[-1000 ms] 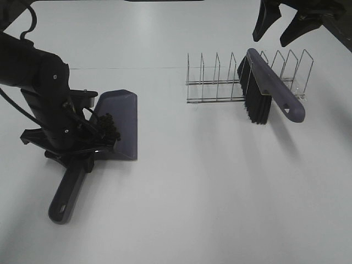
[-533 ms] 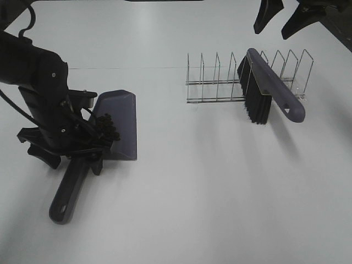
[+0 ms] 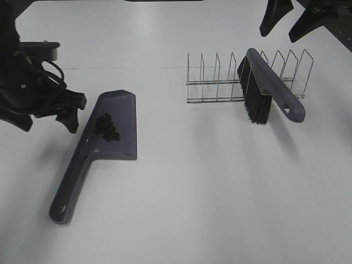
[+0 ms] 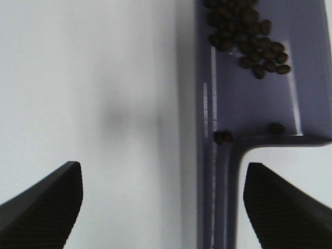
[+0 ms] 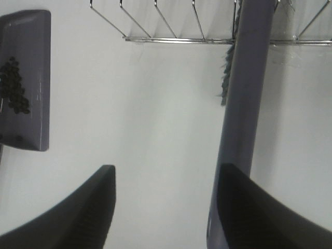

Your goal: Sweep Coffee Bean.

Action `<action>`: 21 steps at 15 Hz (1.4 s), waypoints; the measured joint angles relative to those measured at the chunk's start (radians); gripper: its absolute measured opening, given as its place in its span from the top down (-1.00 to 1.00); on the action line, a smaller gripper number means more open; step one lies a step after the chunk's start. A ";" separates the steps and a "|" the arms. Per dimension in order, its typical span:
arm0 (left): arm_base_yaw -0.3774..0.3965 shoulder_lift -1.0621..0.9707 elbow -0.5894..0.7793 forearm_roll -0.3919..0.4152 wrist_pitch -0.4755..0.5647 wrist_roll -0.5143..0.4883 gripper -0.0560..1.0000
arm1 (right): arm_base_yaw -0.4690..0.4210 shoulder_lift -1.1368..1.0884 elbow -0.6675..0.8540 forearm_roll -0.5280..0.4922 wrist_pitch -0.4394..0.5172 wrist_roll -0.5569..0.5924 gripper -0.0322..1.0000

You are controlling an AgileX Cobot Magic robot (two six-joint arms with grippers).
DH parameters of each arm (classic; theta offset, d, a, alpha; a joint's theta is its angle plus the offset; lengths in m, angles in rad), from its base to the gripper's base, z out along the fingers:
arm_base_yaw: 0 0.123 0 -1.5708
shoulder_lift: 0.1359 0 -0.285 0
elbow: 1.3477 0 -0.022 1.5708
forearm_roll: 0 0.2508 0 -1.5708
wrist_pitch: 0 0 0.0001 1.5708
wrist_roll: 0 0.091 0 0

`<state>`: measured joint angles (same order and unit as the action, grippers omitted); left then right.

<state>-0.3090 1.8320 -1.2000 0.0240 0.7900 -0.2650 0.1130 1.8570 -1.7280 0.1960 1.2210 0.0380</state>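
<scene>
Now my left gripper is spread wide, my right one is partly open, and both hold nothing. My left gripper (image 4: 163, 199) hangs over the table (image 3: 209, 192) beside the dustpan (image 3: 113, 129), one finger (image 4: 44, 199) over bare table and the other just past the handle (image 4: 215, 197), touching neither. From the high camera that gripper (image 3: 47, 115) sits to the left of the pan, apart from it. I judge it is placed clear so the pan can lie flat and keep its load.

My right gripper (image 5: 163, 202) hovers up near the far right corner (image 3: 297, 19), above the brush (image 3: 269, 91). Its fingers (image 5: 78, 212) straddle open air with the brush handle (image 5: 244, 114) running under one of them, no contact that I can see. The brush leans in the wire rack (image 3: 220, 80), bristles down and handle sticking out toward me, which looks like a parked tool.

The beans (image 3: 105, 126) lie inside the pan, in its rear half toward the back wall. They are small, dark brown-black ovals, slightly glossy, bunched in one loose cluster (image 4: 244, 33). A few strays (image 4: 224, 137) rest against the back wall where the handle begins. I see none on the table around the pan, so I judge the sweeping itself to be done or nearly so.
</scene>
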 joint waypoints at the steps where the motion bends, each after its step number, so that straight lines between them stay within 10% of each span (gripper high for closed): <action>1: 0.049 -0.056 0.000 0.022 0.015 0.012 -0.54 | 0.000 -0.105 0.131 -0.025 -0.001 -0.022 -0.10; 12: 0.076 -0.497 0.010 0.140 0.244 0.049 -0.54 | 0.000 -0.809 0.739 -0.091 0.002 -0.023 -0.10; 21: 0.077 -1.056 0.368 0.123 0.200 0.047 -0.54 | 0.000 -1.372 0.948 -0.127 0.005 -0.023 -0.10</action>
<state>-0.2320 0.7760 -0.8320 0.1470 0.9900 -0.2180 0.1130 0.4850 -0.7800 0.0690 1.2260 0.0150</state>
